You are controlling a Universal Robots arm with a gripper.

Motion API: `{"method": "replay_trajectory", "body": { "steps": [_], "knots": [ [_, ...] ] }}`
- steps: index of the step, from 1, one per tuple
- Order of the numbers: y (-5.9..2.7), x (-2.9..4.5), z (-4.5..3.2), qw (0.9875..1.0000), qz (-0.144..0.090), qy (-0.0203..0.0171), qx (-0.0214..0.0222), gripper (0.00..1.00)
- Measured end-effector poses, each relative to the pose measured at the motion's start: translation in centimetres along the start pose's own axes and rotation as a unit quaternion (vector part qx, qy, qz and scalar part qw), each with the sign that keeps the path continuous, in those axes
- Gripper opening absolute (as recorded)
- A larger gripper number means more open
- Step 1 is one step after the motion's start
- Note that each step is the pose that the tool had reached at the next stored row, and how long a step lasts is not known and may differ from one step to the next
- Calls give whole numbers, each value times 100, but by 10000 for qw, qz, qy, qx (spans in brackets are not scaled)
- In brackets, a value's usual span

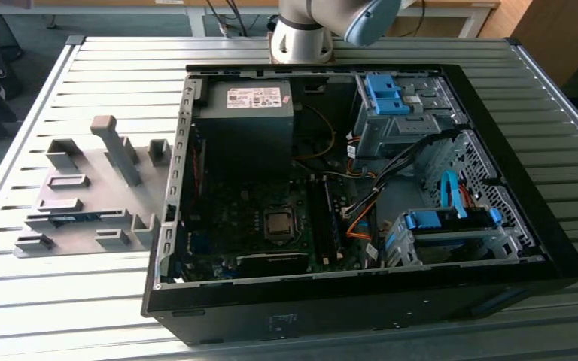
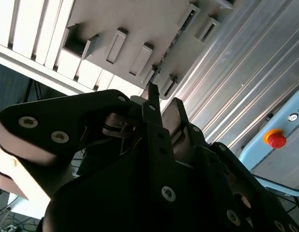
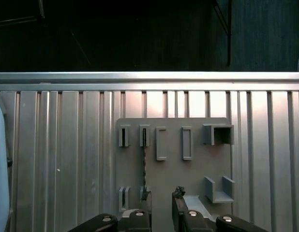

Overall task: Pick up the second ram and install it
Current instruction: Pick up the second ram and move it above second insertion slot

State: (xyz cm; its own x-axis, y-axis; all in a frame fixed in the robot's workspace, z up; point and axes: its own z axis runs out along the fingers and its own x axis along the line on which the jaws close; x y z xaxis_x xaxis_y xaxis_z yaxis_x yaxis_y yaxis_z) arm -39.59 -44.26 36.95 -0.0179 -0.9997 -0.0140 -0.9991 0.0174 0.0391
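Tool (image 3: 162, 194) spread, second ram (image 3: 143, 164) on edge just beside.

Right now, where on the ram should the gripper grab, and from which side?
Probably mid-span on the ram, along its top edge, coming straight down and pinching across its two flat faces. It stands on edge in the tray with both ends seated in end slots, so only the middle is free.

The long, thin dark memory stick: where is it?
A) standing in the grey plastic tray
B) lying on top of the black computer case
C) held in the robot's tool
A: in the first wrist view the thin dark memory stick stands on edge in the slots of the grey plastic tray, while the tool is open with nothing in it.
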Motion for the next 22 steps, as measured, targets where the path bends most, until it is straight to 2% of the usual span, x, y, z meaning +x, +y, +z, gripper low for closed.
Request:
{"method": "replay_trajectory", "body": {
  "steps": [1, 3, 5, 6, 13, 22],
  "knots": [
    [0, 0, 3, 10000, 0, -1, 1, 29],
    [-1, 1, 15, 10000, 0, -1, 4, 41],
    [-2, 1, 38, 10000, 0, -1, 6, 41],
    [-3, 3, 54, 10000, -1, -1, 6, 47],
    [-6, 8, 140, 10000, 0, -1, 6, 47],
    [-8, 9, 196, 10000, 0, -1, 8, 47]
  ]
}}
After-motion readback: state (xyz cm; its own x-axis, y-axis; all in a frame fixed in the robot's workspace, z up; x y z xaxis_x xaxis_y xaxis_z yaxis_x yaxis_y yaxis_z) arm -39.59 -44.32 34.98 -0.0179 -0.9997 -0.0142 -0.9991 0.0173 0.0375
